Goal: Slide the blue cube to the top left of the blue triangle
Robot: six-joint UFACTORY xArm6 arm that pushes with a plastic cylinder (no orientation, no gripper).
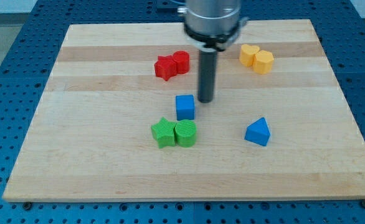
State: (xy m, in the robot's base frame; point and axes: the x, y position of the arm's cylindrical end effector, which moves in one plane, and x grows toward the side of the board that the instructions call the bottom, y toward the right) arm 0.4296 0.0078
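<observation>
The blue cube (185,107) sits near the middle of the wooden board (108,149). The blue triangle (258,132) lies to its right, a little lower in the view. My tip (205,100) is down at the board just right of the blue cube and slightly above it, close to its upper right corner; I cannot tell if they touch. The rod rises from there to the arm's head at the view's top.
A green star (163,132) and a green cylinder-like block (185,133) sit together just below the blue cube. Two red blocks (172,65) lie at upper middle. Two yellow blocks (256,58) lie at upper right.
</observation>
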